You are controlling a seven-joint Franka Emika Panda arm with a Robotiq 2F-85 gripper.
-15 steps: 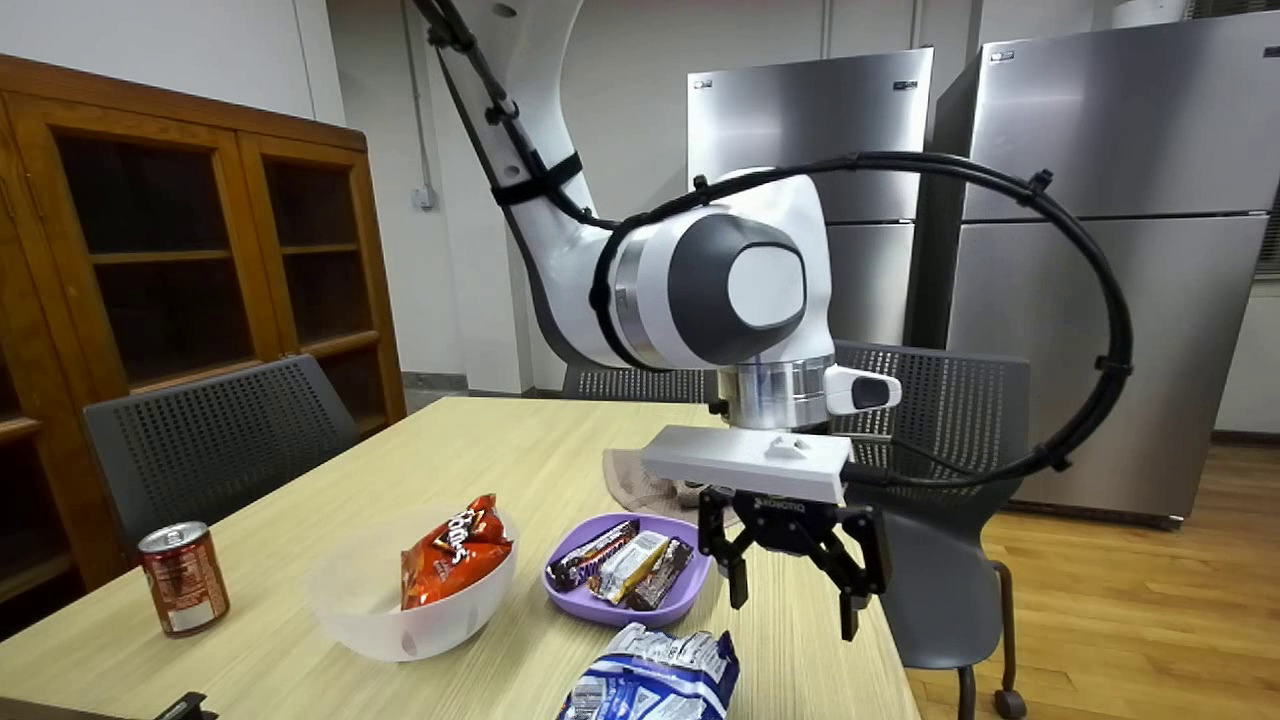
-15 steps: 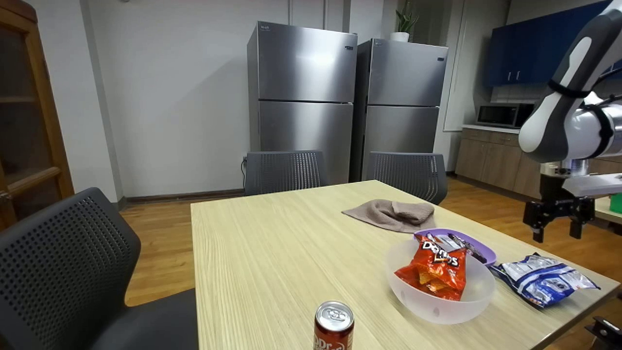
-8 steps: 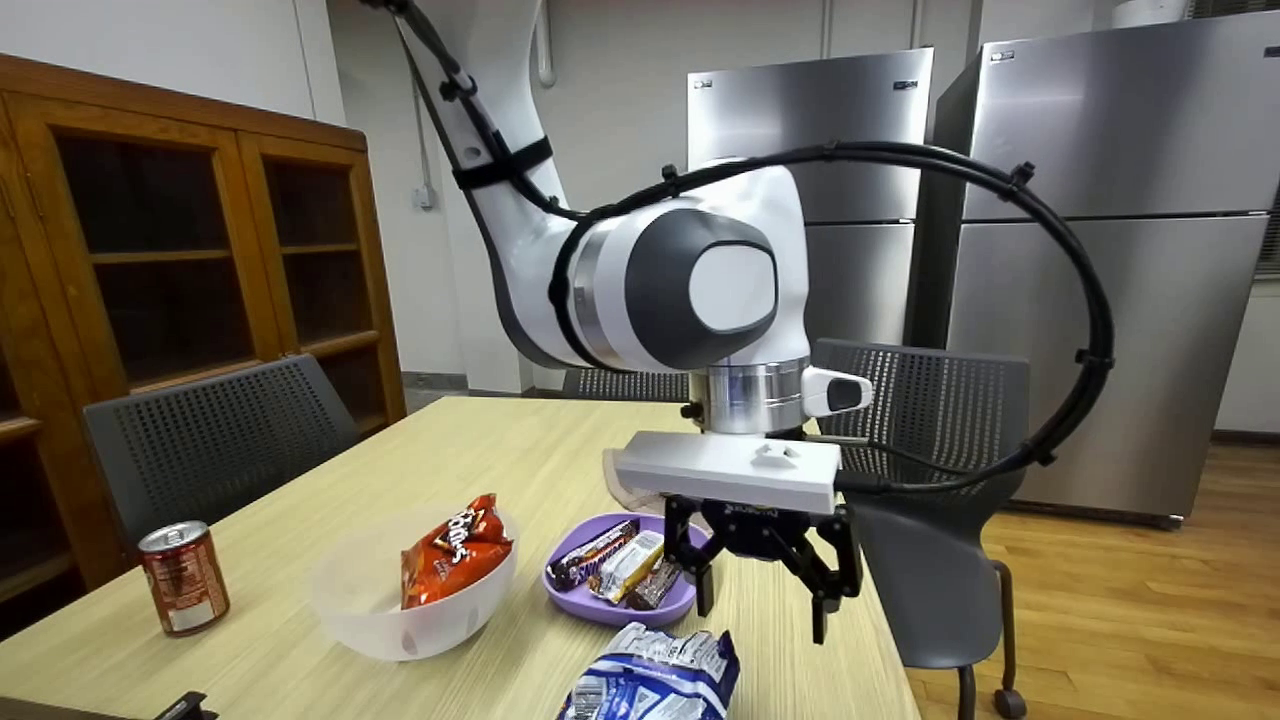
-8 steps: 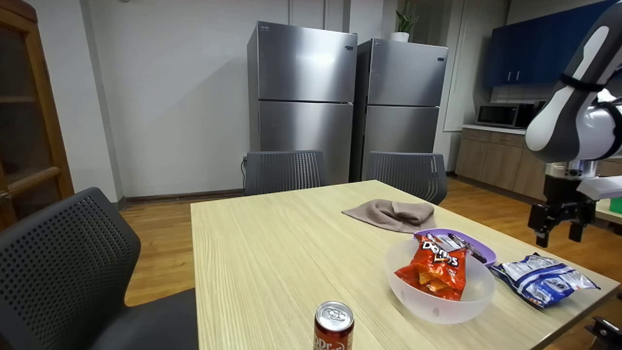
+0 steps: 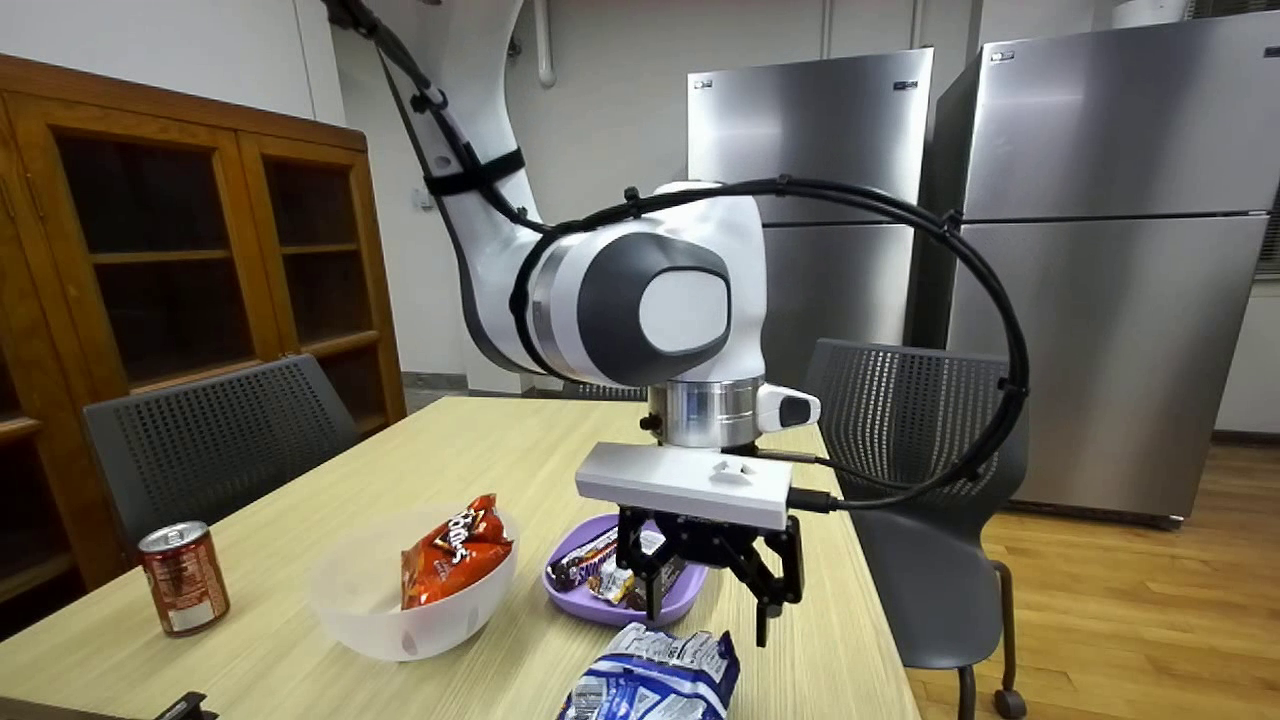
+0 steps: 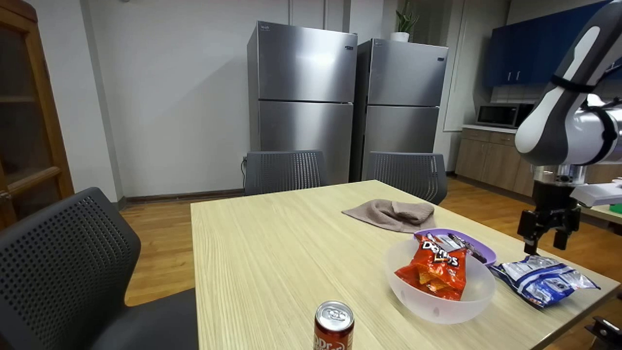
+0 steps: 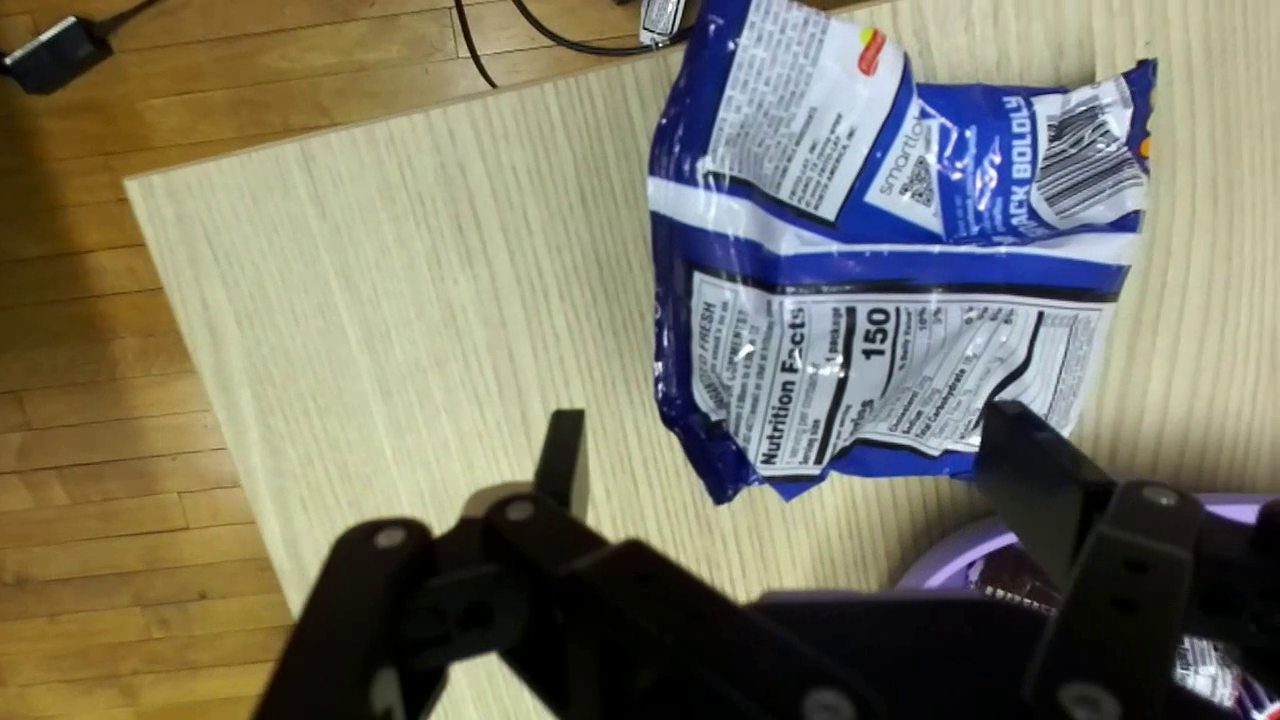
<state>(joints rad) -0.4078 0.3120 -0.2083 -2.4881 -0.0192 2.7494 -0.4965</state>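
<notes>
My black gripper (image 5: 708,617) hangs above the table with its jaws wide apart and nothing between them. A blue and white chip bag (image 7: 900,270) lies flat just ahead of the fingertips in the wrist view. The right finger (image 7: 1040,470) overlaps the bag's lower corner there; whether they touch cannot be told, though an exterior view shows the gripper (image 6: 545,244) above and behind the bag (image 6: 544,282). Beside the bag is a purple dish (image 5: 595,608) holding several wrapped candy bars (image 5: 585,560), partly hidden behind the gripper in that exterior view.
A translucent bowl (image 5: 410,635) with a red chip bag (image 5: 455,555) stands near the purple dish. Farther off is a soda can (image 5: 185,580). A brown cloth (image 6: 393,216) lies behind the dish. Chairs (image 5: 220,440) surround the table, whose corner (image 7: 150,190) shows in the wrist view.
The gripper has moved left across an exterior view, now partly in front of the purple dish, and sits lower toward the blue bag. It stays open. The objects have not moved.
</notes>
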